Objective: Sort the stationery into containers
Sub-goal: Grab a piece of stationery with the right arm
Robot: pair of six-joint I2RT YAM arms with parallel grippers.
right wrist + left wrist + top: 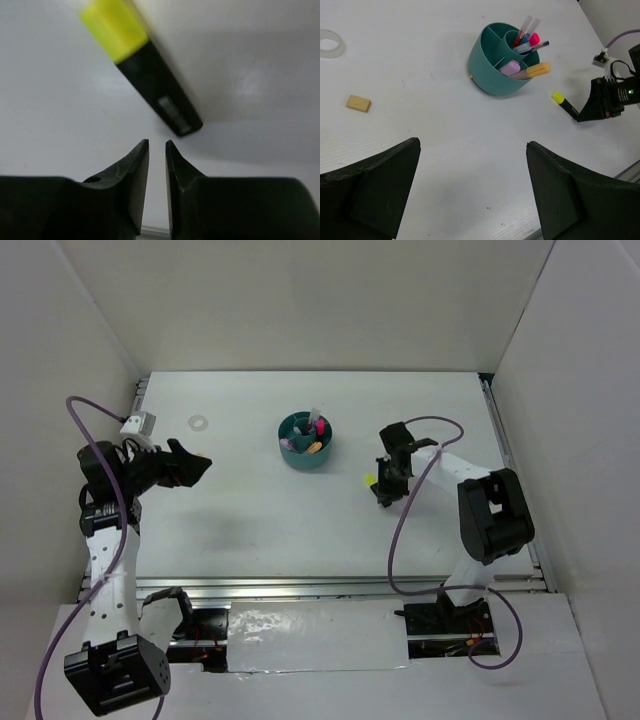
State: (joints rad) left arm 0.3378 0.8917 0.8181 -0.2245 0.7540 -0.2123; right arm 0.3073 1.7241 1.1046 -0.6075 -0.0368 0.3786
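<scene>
Loose: one yellow-capped highlighter [145, 70], one eraser [358, 103], one ring [330, 52].
My right jaws nearly together, empty, highlighter just beyond; left jaws wide apart.

White table [300, 530] boxed by white panel walls [300, 300]; metal rail [340, 587] runs along the near edge.

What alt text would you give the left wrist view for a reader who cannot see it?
A teal organizer holding pens and sticks stands on a white table, with a yellow-capped highlighter lying to its right. A tan eraser and a clear ring lie at far left; the open left hand frames the bottom edge.
</scene>
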